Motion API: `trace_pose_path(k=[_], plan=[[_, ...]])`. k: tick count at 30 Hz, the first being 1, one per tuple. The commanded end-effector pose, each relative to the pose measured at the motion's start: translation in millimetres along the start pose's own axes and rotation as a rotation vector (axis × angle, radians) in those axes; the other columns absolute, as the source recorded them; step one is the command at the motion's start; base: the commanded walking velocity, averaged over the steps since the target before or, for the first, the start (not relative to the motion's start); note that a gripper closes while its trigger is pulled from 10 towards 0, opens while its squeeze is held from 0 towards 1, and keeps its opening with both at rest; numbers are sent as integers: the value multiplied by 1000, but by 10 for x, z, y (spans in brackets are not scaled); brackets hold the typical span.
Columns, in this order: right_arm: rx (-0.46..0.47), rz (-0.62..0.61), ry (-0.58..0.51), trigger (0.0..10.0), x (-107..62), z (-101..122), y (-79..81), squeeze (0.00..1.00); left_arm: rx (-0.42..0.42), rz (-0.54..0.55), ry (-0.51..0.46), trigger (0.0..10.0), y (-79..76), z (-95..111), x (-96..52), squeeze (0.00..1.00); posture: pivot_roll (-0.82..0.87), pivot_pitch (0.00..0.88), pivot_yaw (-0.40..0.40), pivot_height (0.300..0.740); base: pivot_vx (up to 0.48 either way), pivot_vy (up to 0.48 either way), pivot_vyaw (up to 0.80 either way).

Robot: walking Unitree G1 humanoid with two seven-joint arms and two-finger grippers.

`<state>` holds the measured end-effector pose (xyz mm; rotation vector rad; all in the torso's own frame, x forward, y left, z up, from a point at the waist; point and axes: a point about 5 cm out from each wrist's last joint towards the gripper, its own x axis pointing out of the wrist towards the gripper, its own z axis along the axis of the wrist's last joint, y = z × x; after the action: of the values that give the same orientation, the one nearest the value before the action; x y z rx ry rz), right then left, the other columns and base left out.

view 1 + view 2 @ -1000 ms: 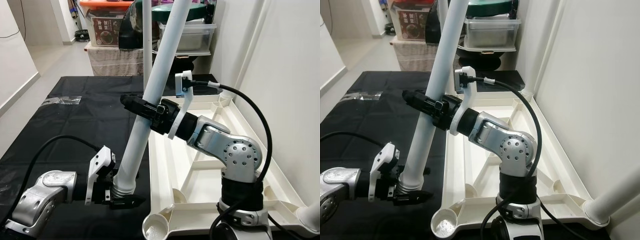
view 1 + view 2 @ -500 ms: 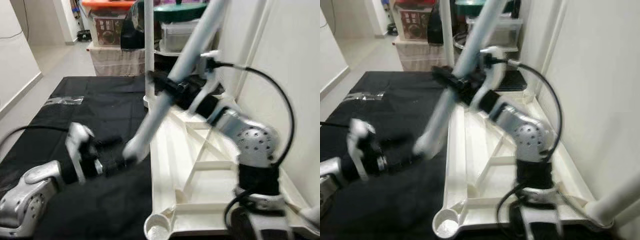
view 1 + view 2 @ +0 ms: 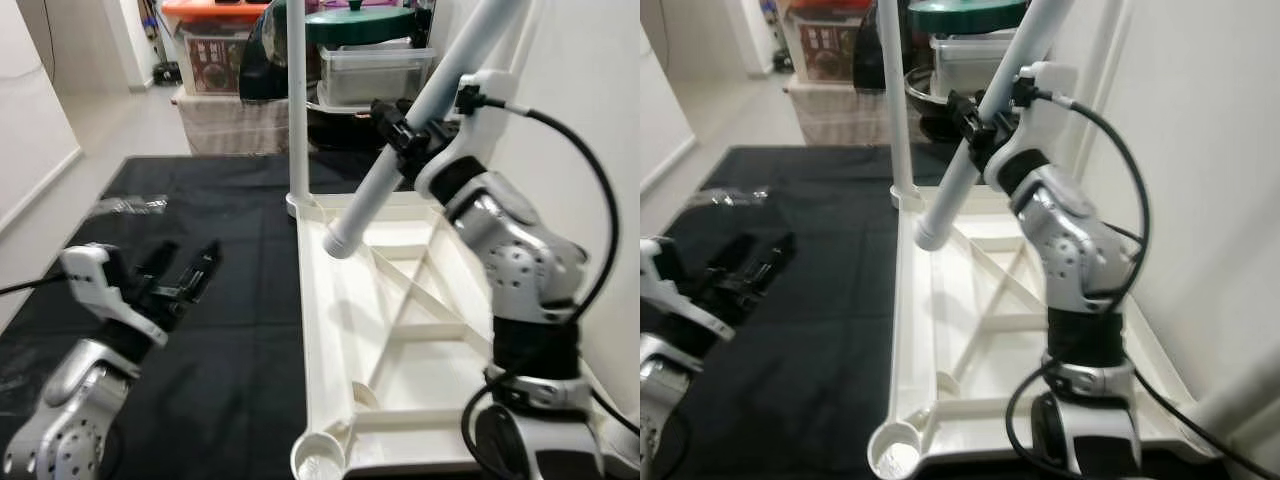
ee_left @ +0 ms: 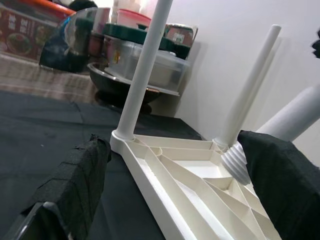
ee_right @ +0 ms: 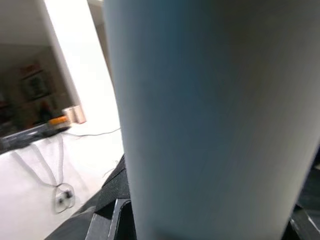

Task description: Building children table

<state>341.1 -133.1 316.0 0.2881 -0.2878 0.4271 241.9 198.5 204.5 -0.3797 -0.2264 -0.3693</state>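
The right gripper is clamping a slanted white table leg at upper centre — its lower end is hanging above the overturned white tabletop.

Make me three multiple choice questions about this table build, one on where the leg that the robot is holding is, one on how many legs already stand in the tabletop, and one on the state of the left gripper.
1. Where is the lower end of the held leg?
A. Above the upturned tabletop
B. Lying flat on the black cloth
C. In the near corner socket

2. How many legs stand upright in the tabletop's far corners?
A. None
B. Two
C. Four

3. The left gripper is:
A. Shut on the leg
B. Open, holding nothing
C. Shut on a screw

Answers: 1 A, the right gripper holds it tilted over the tabletop. 2 B, the left wrist view shows two posts. 3 B, its fingers are spread over the cloth.
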Motion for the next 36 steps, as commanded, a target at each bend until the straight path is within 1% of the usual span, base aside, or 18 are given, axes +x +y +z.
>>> trace_pose_path(k=[1, 4, 5, 6, 8, 13, 19, 26, 30, 33, 36], plan=[[-8, 28, -28, 10000, 33, 18, 76, 0, 19, 19, 13, 10000, -21, 1, -26, 0, 62, 0, -81, 740, 0, 480, 0], [0, 33, -24, 10000, 23, -13, 85, 0, 39, 21, 32, 10000, -43, -35, -29, 0, 62, 0, -81, 740, 0, 322, -525], [-8, 34, -24, 10000, 6, -43, 97, 0, 81, 15, 51, 10000, -87, -78, -31, 0, 58, 0, -76, 740, 0, 0, -769], [-8, 34, -24, 10000, 6, -43, 97, 0, 81, 15, 51, 10000, -87, -78, -31, 0, 58, 0, -76, 740, 0, 0, -769], [-30, 35, -24, 10000, -39, -89, 125, 0, 112, 8, 78, 10000, -178, -164, -28, 0, 57, 0, -72, 740, 0, 0, 0], [-46, 33, -27, 10000, -80, -128, 153, 0, 116, -23, 114, 10000, -298, -265, -27, 0, 56, 0, -67, 740, 0, 0, 0], [-38, 7, -17, 10000, -75, -170, 129, 0, 85, -18, 121, 10000, -315, -267, -25, 0, 59, 0, -72, 740, -51, 0, 0], [-34, 5, -20, 10000, -67, -190, 152, 0, 93, -22, 109, 10000, -351, -272, -13, 0, 62, 0, -74, 740, -318, 0, 0], [-36, 3, -22, 10000, -67, -189, 149, 0, 82, -30, 111, 10000, -374, -288, -17, 0, 59, 0, -74, 740, -298, 0, 0], [-37, 0, -22, 10000, -67, -188, 144, 0, 82, -22, 94, 10000, -372, -281, -11, 0, 59, 0, -73, 740, 0, 0, 0], [-38, -5, -24, 10000, -69, -187, 139, 0, 90, -11, 98, 10000, -358, -280, -5, 0, 57, 0, -72, 740, 0, 0, 0]])
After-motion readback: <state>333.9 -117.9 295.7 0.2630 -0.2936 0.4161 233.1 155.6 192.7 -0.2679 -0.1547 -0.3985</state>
